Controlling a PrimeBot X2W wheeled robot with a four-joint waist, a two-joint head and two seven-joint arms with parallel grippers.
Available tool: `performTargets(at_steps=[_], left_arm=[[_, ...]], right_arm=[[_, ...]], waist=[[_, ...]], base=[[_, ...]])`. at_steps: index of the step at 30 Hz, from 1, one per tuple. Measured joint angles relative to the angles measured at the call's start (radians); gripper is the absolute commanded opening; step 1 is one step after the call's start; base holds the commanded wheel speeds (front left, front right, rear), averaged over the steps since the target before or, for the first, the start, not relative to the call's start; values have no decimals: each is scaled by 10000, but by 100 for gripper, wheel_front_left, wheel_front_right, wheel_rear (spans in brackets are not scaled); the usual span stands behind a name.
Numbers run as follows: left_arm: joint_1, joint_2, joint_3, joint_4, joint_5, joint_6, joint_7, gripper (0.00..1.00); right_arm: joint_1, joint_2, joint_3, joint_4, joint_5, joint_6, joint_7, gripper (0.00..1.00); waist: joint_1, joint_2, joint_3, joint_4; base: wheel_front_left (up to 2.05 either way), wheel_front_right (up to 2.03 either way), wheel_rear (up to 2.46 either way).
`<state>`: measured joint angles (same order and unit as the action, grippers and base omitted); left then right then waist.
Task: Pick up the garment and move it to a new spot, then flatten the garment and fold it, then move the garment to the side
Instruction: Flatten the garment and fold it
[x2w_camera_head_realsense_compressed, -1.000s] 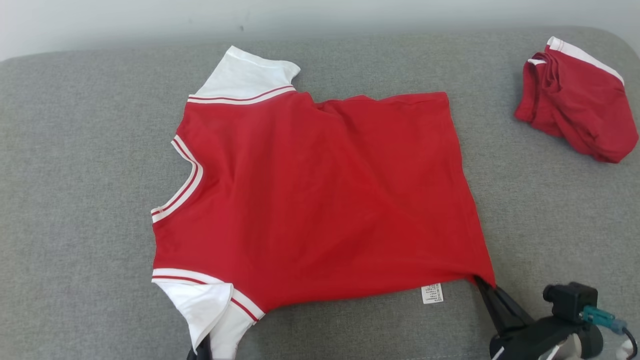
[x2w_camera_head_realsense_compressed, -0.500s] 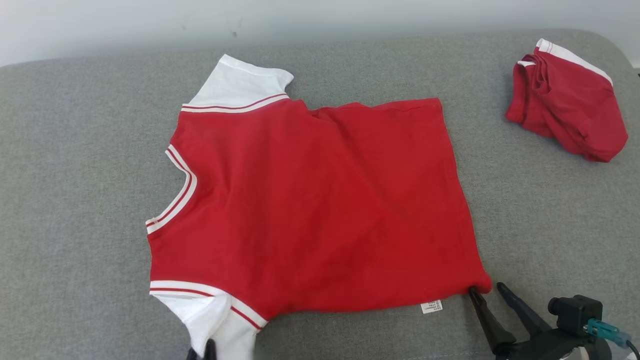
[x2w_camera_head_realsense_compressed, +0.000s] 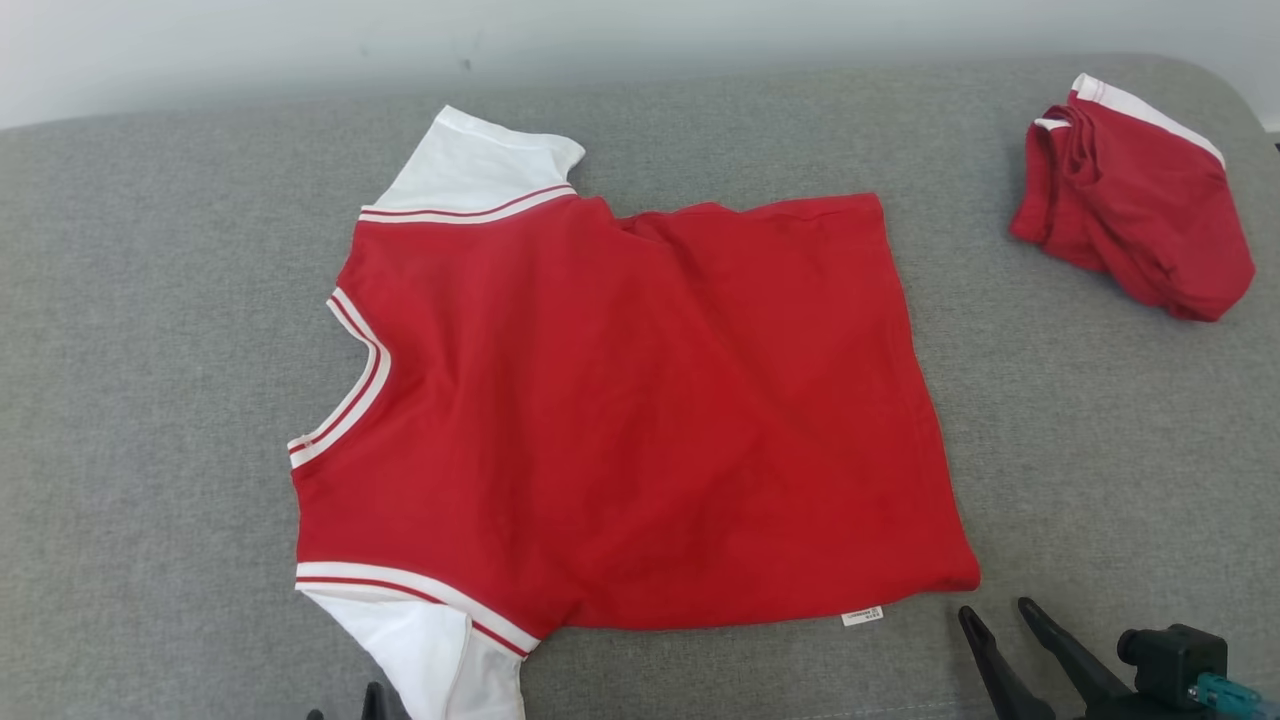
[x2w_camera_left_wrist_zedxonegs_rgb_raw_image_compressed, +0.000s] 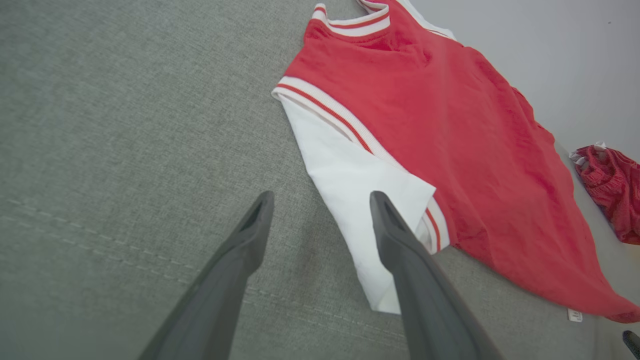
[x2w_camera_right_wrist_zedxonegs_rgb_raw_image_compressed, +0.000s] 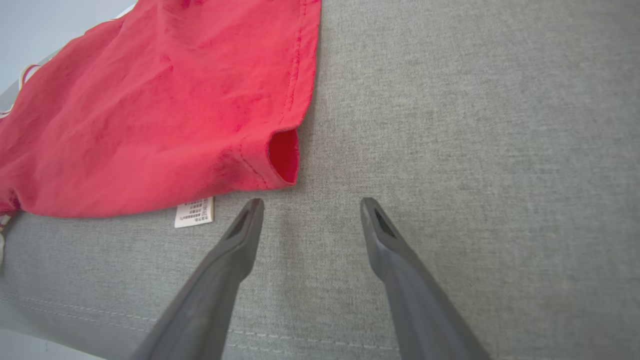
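While the left gripper (x2w_camera_left_wrist_zedxonegs_rgb_raw_image_compressed: 321, 196) and right gripper (x2w_camera_right_wrist_zedxonegs_rgb_raw_image_compressed: 310, 201) hover spread and empty by its near corners, a red shirt (x2w_camera_head_realsense_compressed: 620, 400) lies flat on a grey cushion (x2w_camera_head_realsense_compressed: 150, 350) before a pale wall (x2w_camera_head_realsense_compressed: 300, 40).

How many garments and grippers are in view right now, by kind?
Spread red-and-white shirt: 1
Bundled red garment: 1
Grippers: 2, left gripper and right gripper, both open
Total: 4

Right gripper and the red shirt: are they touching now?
Apart. The right wrist view shows a strip of grey cushion between the open fingers of the right gripper and the red shirt.
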<state>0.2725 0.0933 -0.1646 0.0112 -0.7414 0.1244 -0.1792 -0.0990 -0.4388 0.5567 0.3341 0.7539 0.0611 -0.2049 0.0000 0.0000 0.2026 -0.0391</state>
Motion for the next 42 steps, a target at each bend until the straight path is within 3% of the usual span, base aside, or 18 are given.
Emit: performTargets(at_steps=[7,14,21,35,37,38,41,42], left_arm=[[-727,146,102,-213,512,2,-77,100],[-1500,123,-589,90,1026,2,211,100],[-1859,445,-1442,938,2383,2,821,100],[-2305,182,-986,2531,3515,2,1260,100],[-2308,121,-926,2704,3701,2,1273,94],[-2312,90,-895,2763,3735,2,1325,78],[-2351,33,-819,2867,3774,2,1337,48],[-2406,10,-777,2940,3825,2,1337,46]], right_arm=[[158,-71,-153,-282,4,-236,-2,100],[77,-222,-420,-708,-19,-472,-90,100],[41,-362,-527,-1152,-148,-669,-94,100],[48,-506,-625,-1670,-151,-876,-104,100],[48,-508,-625,-1716,-151,-888,-86,100],[49,-508,-625,-1733,-151,-890,-84,100],[55,-518,-625,-1774,-151,-936,-79,100],[58,-523,-627,-1793,-151,-966,-79,100]], waist=[[0,0,-107,-266],[0,0,-377,-568],[0,0,-601,-777],[0,1,-624,-713],[0,1,-624,-713],[0,1,-623,-714],[0,1,-622,-717],[0,1,-621,-717]], base=[[0,0,0],[0,0,0],[0,0,0],[0,0,0],[0,0,0],[0,0,0],[0,0,0],[0,0,0]])
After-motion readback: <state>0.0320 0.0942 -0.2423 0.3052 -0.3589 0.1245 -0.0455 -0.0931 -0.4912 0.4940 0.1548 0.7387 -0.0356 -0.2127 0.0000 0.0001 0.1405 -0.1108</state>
